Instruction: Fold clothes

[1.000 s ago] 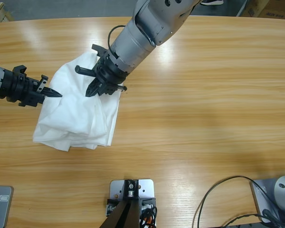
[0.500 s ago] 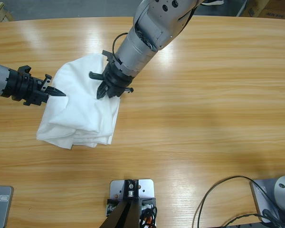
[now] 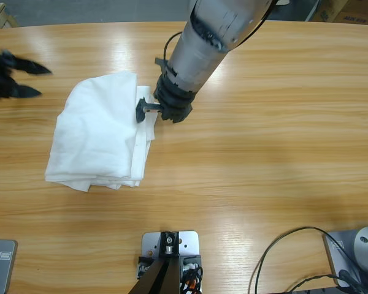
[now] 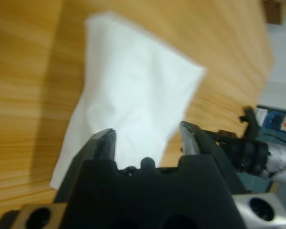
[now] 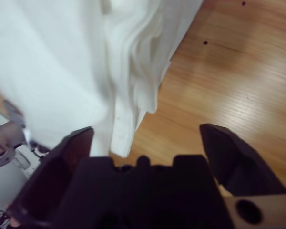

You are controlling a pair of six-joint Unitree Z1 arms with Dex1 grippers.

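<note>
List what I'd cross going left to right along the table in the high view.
Left gripper, open at the left edge → folded white T-shirt → right gripper, open at the shirt's right edge → bare wooden table.

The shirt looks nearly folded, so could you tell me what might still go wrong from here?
The right gripper hangs open right at the shirt's layered edge; a jaw could snag a layer as the arm moves and pull the fold apart. The folded stack is uneven, with loose layers showing along its side in the right wrist view, so it may slump open. The left gripper, open, is off the cloth at the table's edge and cannot steady it.
</note>
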